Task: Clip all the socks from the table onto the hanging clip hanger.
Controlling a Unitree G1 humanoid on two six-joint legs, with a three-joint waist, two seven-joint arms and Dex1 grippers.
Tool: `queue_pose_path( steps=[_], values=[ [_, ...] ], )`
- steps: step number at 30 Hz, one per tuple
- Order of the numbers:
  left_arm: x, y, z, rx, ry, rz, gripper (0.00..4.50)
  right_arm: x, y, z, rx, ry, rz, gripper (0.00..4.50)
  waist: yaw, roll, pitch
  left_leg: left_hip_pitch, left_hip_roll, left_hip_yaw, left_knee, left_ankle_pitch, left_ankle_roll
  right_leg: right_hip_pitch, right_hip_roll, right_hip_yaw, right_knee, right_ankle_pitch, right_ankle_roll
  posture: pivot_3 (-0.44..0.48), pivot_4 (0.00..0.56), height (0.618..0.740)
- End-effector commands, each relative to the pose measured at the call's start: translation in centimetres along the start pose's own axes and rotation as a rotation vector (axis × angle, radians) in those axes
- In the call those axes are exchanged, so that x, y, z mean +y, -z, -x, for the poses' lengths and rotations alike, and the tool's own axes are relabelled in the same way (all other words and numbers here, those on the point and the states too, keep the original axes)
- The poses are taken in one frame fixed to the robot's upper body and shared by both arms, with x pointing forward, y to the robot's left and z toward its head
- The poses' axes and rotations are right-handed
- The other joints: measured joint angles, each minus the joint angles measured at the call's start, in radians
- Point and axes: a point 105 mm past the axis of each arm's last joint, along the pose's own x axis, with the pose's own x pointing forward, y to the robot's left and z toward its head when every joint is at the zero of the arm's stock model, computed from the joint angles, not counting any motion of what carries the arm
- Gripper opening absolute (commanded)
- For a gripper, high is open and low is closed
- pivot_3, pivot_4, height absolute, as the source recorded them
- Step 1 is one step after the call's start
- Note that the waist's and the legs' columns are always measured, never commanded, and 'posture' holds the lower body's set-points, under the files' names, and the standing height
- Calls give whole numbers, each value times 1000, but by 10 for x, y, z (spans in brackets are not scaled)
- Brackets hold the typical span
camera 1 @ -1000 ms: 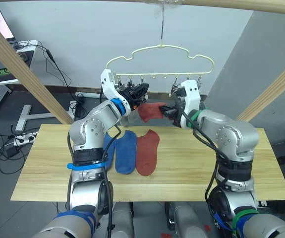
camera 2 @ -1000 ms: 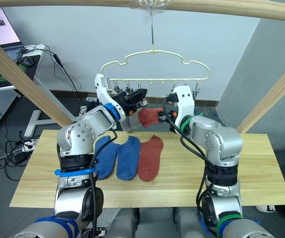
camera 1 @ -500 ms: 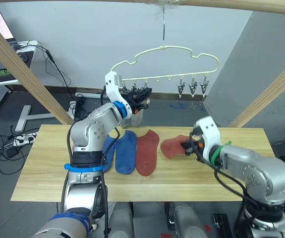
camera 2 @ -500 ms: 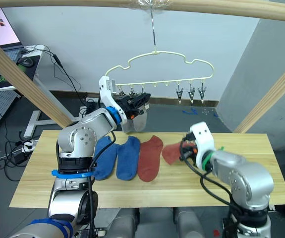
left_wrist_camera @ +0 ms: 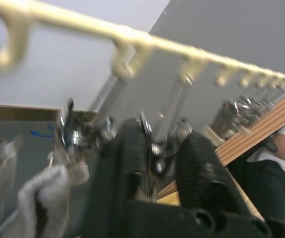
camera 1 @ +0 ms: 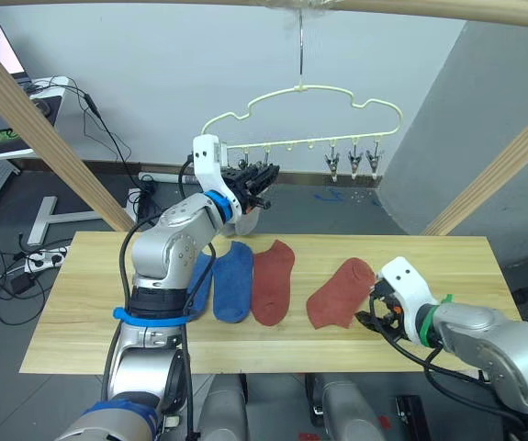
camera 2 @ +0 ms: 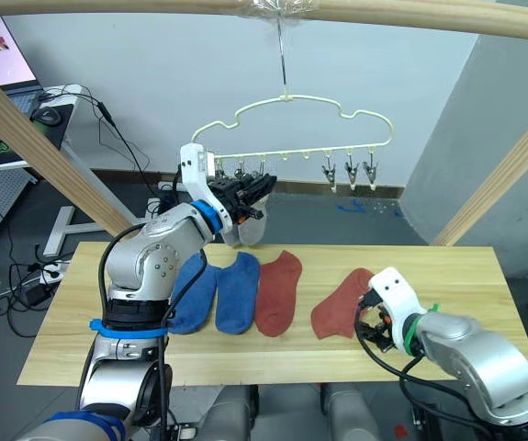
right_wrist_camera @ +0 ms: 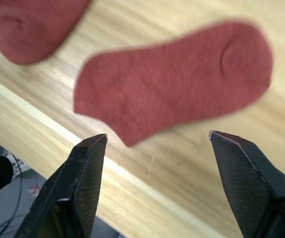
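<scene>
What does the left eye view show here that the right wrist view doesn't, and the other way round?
The left eye view adds the clip hanger, the left pincer raised at its clips, a grey sock hanging there, and two blue socks on the table. The right wrist view adds the right pincer wide open, just short of the nearest rust-red sock and not touching it. Both share that sock lying flat, the second rust-red sock and the table.

The right gripper (right_wrist_camera: 157, 141) has dropped from the clip hanger (camera 1: 302, 115), spread wide, leaving the rust-red sock (right_wrist_camera: 174, 82) flat on the bench (right_wrist_camera: 107, 34) just ahead.
</scene>
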Motion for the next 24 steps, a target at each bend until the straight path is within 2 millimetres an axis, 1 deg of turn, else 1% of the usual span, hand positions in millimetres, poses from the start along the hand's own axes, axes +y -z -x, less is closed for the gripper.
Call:
queue_pose_path(
  steps=[1, 4, 7, 10, 12, 14, 16, 20, 22, 24],
  values=[
    [-8, -11, 2, -53, 22, -57, 2547, 6, -13, 16, -65, -35, 55, 3457, 1, 0, 0, 0, 0, 0, 0, 0, 0, 0, 0, 0, 0, 0, 0, -31, 213, 740],
    [-11, -10, 5, -61, 39, -70, 3467, 8, -14, 22, -76, -53, 67, 3457, 1, 0, 0, -1, 0, 0, 0, 0, 0, 0, 0, 0, -2, 0, 0, -27, 214, 740],
    [-16, -8, 16, -65, 76, -81, 3467, 10, -13, 27, -89, -64, 77, 3457, 1, 0, 0, 0, 0, 0, 0, 0, 0, 0, 0, 0, -1, 1, -1, -19, 217, 740],
    [-18, 0, 30, -39, 109, -107, 3467, 9, -12, 30, -116, -58, 39, 3457, 1, 0, 0, 0, 0, 0, -1, 0, 0, 0, 0, 0, -1, 1, -1, -6, 218, 740],
    [-18, 7, 40, -9, 120, -101, 3467, 10, -10, 32, -141, -62, 9, 3457, 2, 0, 0, 0, 0, 0, 0, 0, 0, 0, 0, 0, -1, 0, -1, -1, 222, 740],
    [-12, 23, 53, 53, 104, -89, 3467, 12, -6, 33, -166, -58, -39, 3457, 2, 0, -1, 0, 0, 0, 0, 0, 0, 1, 0, 0, -1, 0, 0, 0, 224, 740],
    [-8, 34, 62, 73, 85, -98, 3467, 14, 0, 33, -175, -45, -60, 3457, 3, 1, -2, 0, 0, 0, 0, 0, 0, 1, 0, 0, -1, 0, 0, 1, 226, 740],
    [-5, 56, 68, 100, 51, -90, 3467, 20, 3, 34, -228, -34, -98, 3457, 4, 1, -3, 0, 0, 0, 0, 0, 0, 1, 0, 0, -1, -1, 1, -7, 224, 740],
    [-5, 71, 68, 126, 44, -85, 3467, 20, 4, 33, -244, -13, -89, 3457, 4, 2, -5, 0, 0, 0, 0, 0, 1, 1, 0, 0, -2, 0, 0, -18, 221, 740],
    [-7, 81, 67, 131, 40, -89, 3467, 19, 7, 33, -254, 1, -102, 3457, 3, 1, -13, 0, 0, 1, 0, 1, 1, 1, 0, 1, -4, 0, 0, -30, 211, 740]
  ],
)
